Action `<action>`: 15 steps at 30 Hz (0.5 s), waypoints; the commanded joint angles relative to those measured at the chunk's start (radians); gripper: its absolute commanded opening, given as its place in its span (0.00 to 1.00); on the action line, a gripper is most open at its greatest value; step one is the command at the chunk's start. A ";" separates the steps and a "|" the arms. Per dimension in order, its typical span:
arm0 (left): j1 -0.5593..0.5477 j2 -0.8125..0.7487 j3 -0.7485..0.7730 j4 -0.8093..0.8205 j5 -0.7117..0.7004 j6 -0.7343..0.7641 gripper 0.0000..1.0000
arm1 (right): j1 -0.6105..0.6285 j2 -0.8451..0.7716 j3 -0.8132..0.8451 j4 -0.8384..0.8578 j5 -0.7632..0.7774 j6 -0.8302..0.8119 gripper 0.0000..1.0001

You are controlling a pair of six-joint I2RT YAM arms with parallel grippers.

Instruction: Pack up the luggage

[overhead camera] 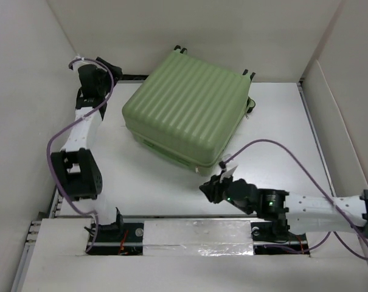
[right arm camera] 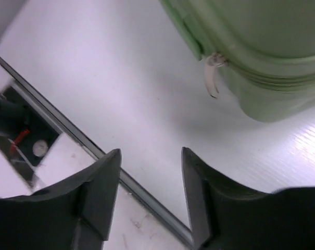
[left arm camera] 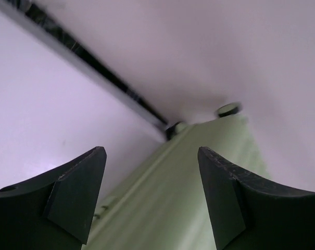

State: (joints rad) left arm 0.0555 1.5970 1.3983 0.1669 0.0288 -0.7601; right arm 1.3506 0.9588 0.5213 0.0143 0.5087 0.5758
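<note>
The green suitcase (overhead camera: 187,109) lies shut. The left gripper (left arm camera: 152,153) is partly open and the right gripper (right arm camera: 149,156) nearly closed, both holding nothing. It looks like zipper time: the right gripper must pinch the little zipper pull (right arm camera: 212,78).

The ribbed pale green hard-shell suitcase (overhead camera: 187,103) lies flat on the white table (overhead camera: 281,121), with its small black caster wheels (overhead camera: 180,48) on its far side. The left gripper (overhead camera: 107,66) sits left of the suitcase's far-left corner. The right gripper (overhead camera: 209,187) lies before the suitcase's near corner, apart from it.
</note>
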 commanded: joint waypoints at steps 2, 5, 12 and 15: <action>0.014 0.147 0.094 -0.151 0.163 0.096 0.68 | -0.092 -0.193 0.006 -0.192 0.091 0.013 0.14; 0.014 0.224 0.105 -0.144 0.204 0.113 0.68 | -0.289 -0.247 0.031 -0.249 0.096 -0.045 0.00; -0.034 0.377 0.217 -0.214 0.307 0.191 0.69 | -0.908 -0.062 0.060 0.002 -0.312 -0.197 0.10; -0.056 0.377 0.190 -0.195 0.333 0.197 0.69 | -1.007 0.109 0.138 0.087 -0.367 -0.220 0.15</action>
State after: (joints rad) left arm 0.0376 2.0075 1.5616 -0.0383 0.2619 -0.6109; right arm 0.4141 0.9516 0.5632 -0.0414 0.3065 0.4225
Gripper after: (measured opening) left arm 0.683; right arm 0.147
